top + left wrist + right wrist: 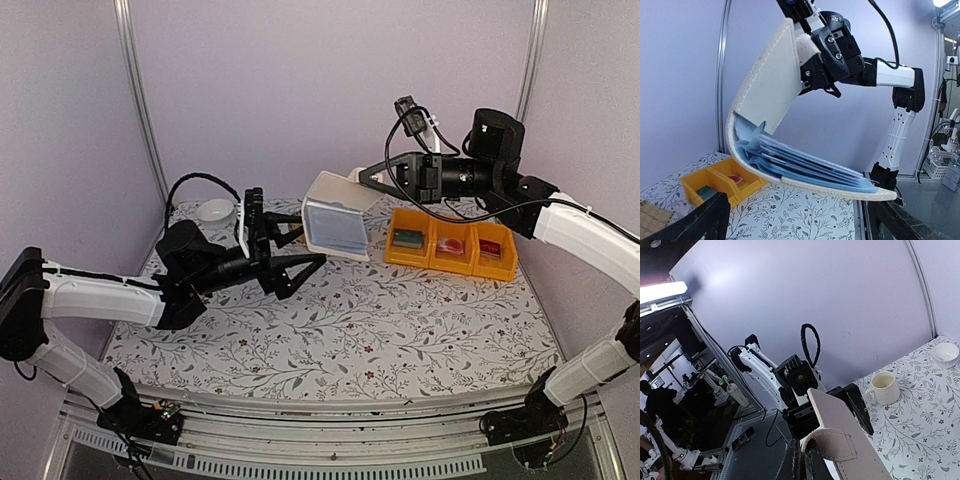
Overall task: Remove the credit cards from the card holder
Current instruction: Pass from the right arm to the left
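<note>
At 9 o'clock in the overhead view the left arm [100,295] reaches toward the middle. Its jaws are spread wide with nothing between them, tips aimed at 2 o'clock, just short of the card holder [335,225]. The holder hangs in the air over the table's far half, near 12 o'clock, opened into a curve. One beige leaf rises to the right arm [590,235], whose jaws are clamped together on the holder's flap, and the other leaf sags level. From the left wrist the pockets show as a fan of pale blue layers [805,165]. One may be the light blue card, but the credit cards cannot be told from the sleeves here, and no red-pink edge shows

The step in hand looks like the first pull. To do it well, the left jaws should come in along the sagging leaf, in line with the pocket mouths. They should close on one stiff edge rather than the sleeve stack, then draw straight back while the right arm holds firm. A skewed pull would likely drag the holder or buckle the sleeves

The table [350,340] wears a white cloth printed with leafy sprigs. A small white bowl [213,210] sits at 10 o'clock and a yellow three-bay bin [450,245] at 2 o'clock. Plain lilac walls with metal uprights close the back
</note>
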### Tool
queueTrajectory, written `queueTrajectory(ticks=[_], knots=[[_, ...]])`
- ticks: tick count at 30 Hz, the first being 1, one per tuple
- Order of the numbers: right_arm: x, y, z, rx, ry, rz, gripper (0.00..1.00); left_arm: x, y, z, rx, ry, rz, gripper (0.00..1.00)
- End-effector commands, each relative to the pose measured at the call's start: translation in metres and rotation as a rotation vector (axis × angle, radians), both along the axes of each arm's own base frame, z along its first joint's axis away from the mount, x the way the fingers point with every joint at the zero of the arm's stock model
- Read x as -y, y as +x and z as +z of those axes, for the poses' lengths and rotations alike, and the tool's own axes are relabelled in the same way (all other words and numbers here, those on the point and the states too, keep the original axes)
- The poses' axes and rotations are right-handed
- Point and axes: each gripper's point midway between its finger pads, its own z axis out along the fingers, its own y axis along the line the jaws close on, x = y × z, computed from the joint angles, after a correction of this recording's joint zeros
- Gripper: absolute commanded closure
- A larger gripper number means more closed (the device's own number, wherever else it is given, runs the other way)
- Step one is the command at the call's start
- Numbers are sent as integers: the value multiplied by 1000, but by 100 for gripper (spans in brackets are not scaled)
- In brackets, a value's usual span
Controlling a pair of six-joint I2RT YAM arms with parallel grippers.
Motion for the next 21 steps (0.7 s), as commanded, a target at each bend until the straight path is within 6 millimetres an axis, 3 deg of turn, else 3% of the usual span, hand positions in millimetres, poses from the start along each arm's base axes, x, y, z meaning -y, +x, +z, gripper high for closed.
queueTrajectory(ticks=[1,8,21], knots=[[6,-10,34,71,77,26,98,8,-10,1,97,0,-15,2],[5,-11,40,79,89,30,99,4,-23,15,124,-106,-66,2],[5,-9,46,93,99,22,99,14,-29,20,187,-130,-77,2]])
